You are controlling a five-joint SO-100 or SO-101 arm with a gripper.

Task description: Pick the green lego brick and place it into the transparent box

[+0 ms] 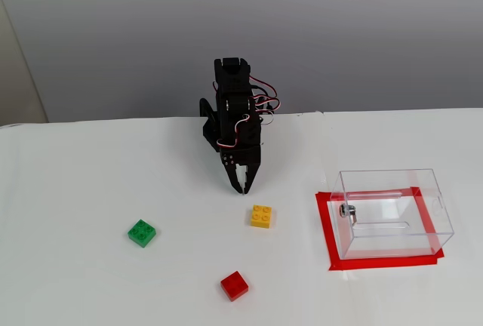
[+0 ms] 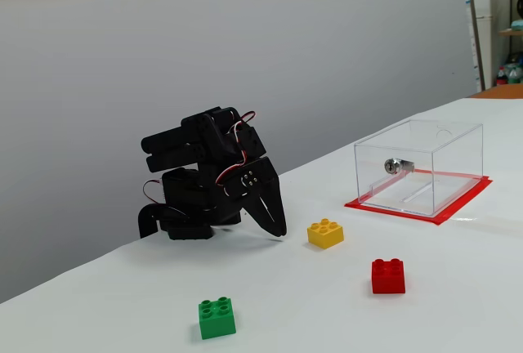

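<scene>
The green lego brick [image 1: 142,233] lies on the white table at the front left, studs up; it also shows in the other fixed view [image 2: 216,318]. The transparent box [image 1: 392,211] stands on the right inside a red tape outline, with a small metal knob on its left wall; it also shows at the right of the other fixed view [image 2: 421,167]. The black arm is folded at the back middle. My gripper [image 1: 240,186] [image 2: 280,230] points down at the table, shut and empty, well away from the green brick.
A yellow brick [image 1: 261,216] [image 2: 325,233] lies just in front of the gripper. A red brick [image 1: 234,285] [image 2: 387,276] lies nearer the front. Red tape [image 1: 329,235] frames the box. A grey wall stands behind the table.
</scene>
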